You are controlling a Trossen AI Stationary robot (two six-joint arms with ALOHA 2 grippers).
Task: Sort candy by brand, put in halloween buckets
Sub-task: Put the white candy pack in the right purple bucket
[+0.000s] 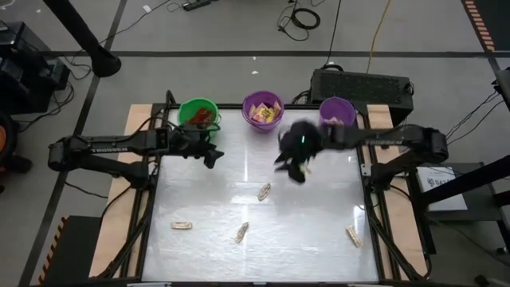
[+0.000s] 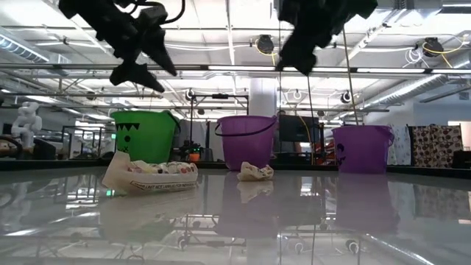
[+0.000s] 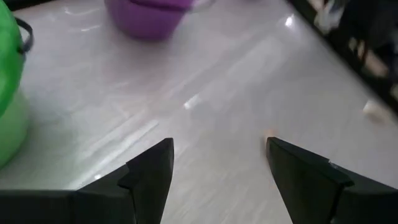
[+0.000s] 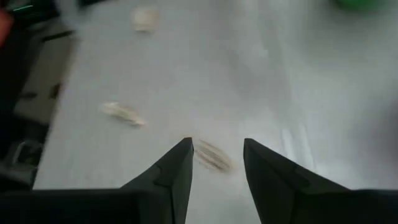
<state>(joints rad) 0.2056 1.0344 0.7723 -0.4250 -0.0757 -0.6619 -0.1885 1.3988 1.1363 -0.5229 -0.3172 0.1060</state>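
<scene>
The right gripper [image 1: 296,169] hangs above the table's middle with its fingers parted and nothing between them, a tan candy [image 4: 213,155] lying on the surface just beyond their tips. The left gripper [image 1: 212,155] hovers by the green bucket [image 1: 198,113], jaws spread wide and empty. The purple bucket [image 1: 263,108] and lavender bucket [image 1: 337,111] stand along the far edge. Three more tan pieces [image 1: 241,232] lie scattered nearer the front.
</scene>
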